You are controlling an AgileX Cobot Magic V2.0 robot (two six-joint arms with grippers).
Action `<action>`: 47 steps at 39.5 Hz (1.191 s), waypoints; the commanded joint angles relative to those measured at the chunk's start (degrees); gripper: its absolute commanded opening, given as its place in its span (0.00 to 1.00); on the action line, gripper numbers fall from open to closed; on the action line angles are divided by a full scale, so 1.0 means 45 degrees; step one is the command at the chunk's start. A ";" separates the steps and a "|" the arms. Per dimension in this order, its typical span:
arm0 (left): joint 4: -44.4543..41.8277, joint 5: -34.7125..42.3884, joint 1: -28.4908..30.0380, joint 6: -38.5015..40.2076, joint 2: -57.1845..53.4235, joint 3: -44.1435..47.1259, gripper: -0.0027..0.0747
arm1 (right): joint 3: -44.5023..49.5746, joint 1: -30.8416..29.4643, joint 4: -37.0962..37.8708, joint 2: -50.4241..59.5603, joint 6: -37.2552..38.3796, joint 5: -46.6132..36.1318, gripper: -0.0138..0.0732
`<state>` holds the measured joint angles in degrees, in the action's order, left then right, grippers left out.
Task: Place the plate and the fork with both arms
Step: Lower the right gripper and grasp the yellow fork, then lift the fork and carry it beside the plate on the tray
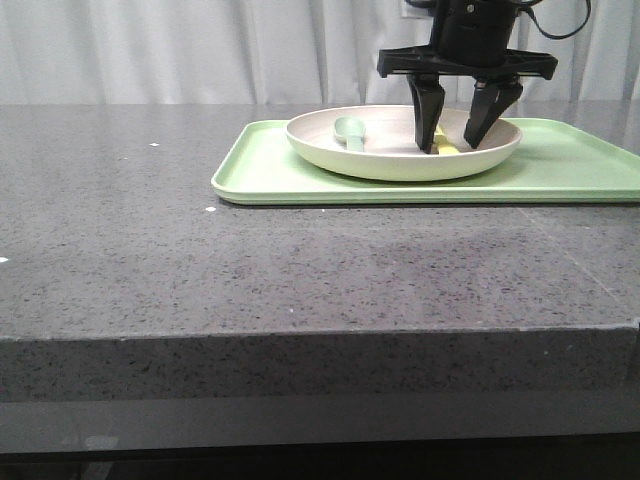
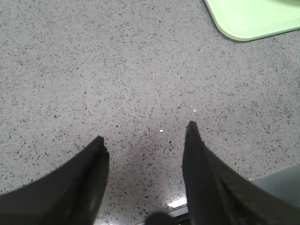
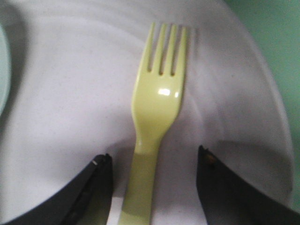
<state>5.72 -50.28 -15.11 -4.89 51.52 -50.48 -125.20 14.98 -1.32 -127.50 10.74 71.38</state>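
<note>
Fork (image 3: 157, 108) lies in the plate (image 1: 330, 155), tines toward 12 o'clock; light, slick plastic, best pinched at the handle. Right gripper (image 3: 154, 161) straddles it, spread; left gripper (image 2: 145, 140) spread too.

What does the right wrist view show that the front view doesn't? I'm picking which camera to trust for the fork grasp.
Only the right wrist view shows the whole head of the fork, tines and neck, with its handle between the open right gripper. Of the two, only the front view shows the table. Both show the plate, the fork lying in it and the gripper straddling the fork.
</note>
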 commanded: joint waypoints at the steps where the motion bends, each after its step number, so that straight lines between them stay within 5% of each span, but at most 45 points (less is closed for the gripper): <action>1: 0.0176 0.0830 0.0063 0.0021 -0.0047 -0.0335 0.50 | -0.0402 -0.0084 -0.0034 0.0779 -0.0016 0.0293 0.59; 8: 0.0176 0.0830 0.0063 0.0021 -0.0047 -0.0335 0.50 | -0.0402 -0.0084 -0.0034 0.0779 -0.0016 0.0302 0.45; 23: 0.0176 0.0830 0.0063 0.0021 -0.0047 -0.0335 0.50 | -0.0402 -0.0084 -0.0034 0.0779 -0.0016 0.0365 0.31; 47: 0.0176 0.0786 0.0063 0.0021 -0.0047 -0.0335 0.50 | -0.1566 -0.0125 -0.0319 0.2613 -0.0048 0.1163 0.29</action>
<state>5.72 -50.15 -15.11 -4.89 51.52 -50.48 -130.08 14.87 -2.58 -122.26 10.85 71.59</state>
